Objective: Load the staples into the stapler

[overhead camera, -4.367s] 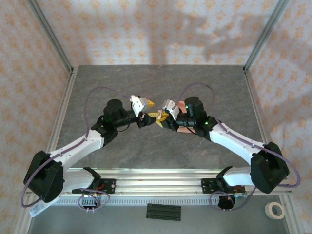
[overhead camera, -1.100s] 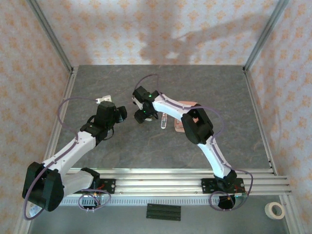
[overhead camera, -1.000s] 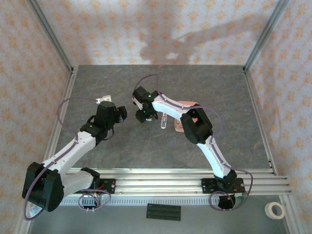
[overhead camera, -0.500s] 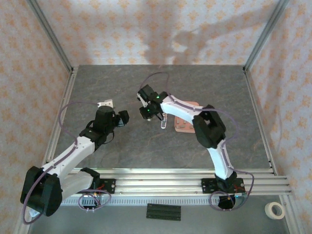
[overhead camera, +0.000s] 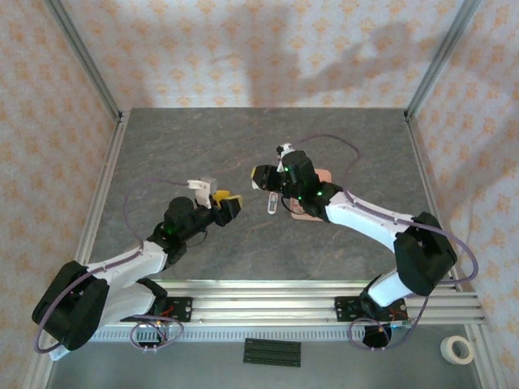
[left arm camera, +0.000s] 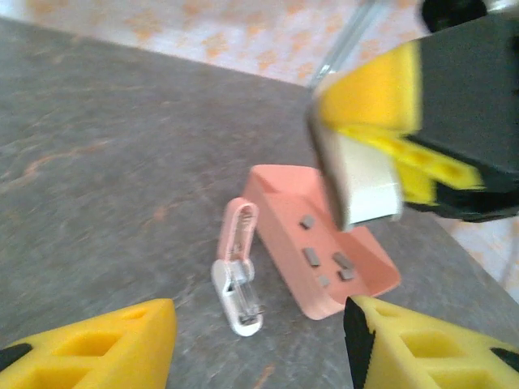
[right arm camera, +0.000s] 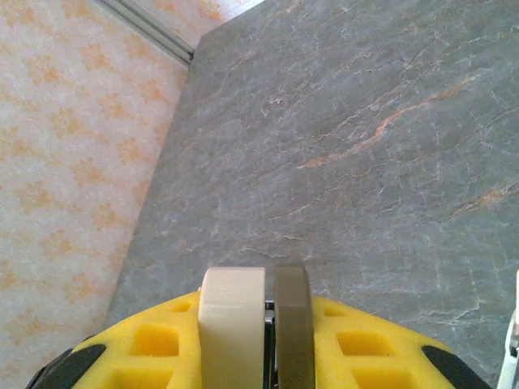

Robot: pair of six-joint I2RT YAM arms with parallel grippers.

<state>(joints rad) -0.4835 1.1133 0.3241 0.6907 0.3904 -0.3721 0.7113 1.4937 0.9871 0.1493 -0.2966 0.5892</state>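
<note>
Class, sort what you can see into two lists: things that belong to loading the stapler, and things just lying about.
For the job:
stapler
staples
salmon-pink tray holding the staples
left gripper
right gripper

Lying about:
roll of tape
black bar
Both lie on the near side of the aluminium rail, away from the work.

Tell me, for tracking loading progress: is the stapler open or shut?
Open: the stapler lies unfolded, pink arm swung back from its white base.

One stapler point(left arm camera: 233, 279), one pink tray point(left arm camera: 280, 251), about five staples point(left arm camera: 311, 256) lying in it, and one tape roll point(overhead camera: 461, 349).
</note>
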